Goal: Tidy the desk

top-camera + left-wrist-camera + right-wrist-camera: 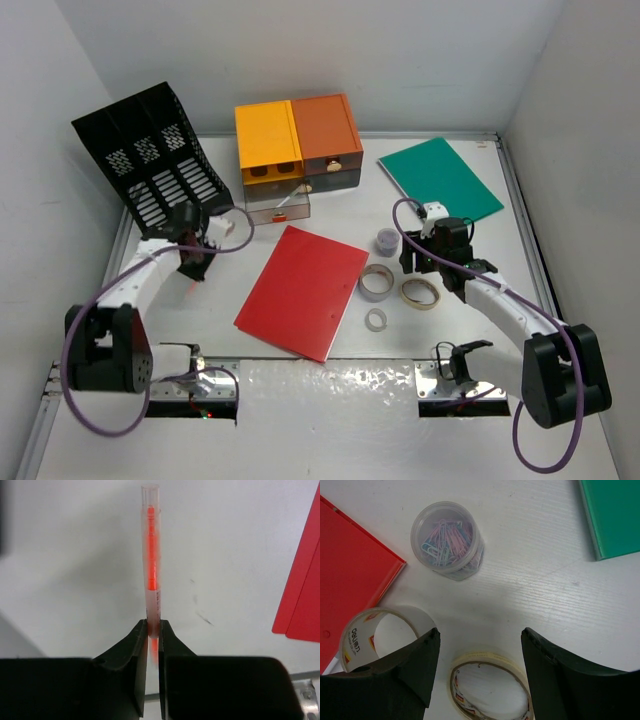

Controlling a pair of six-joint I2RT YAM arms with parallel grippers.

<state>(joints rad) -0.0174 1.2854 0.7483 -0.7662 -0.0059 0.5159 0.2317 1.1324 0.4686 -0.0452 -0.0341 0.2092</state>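
Observation:
The desk (345,215) is a white tabletop with stationery spread over it. My left gripper (192,272) is low over the desk's left side, below the black rack. In the left wrist view this gripper (153,625) is shut on the near end of a clear pen with a red core (151,555), which points away over the desk. My right gripper (425,275) hangs open over a cream tape roll (420,293). Seen from the right wrist, its jaws (480,635) stand wide apart either side of that roll (490,687), holding nothing.
A red folder (303,290) lies mid-desk and a green folder (440,178) at the back right. A black file rack (150,160) leans at the back left beside orange drawer boxes (297,140). A paper-clip jar (447,540), a clear tape roll (365,640) and a small roll (376,320) lie near the right gripper.

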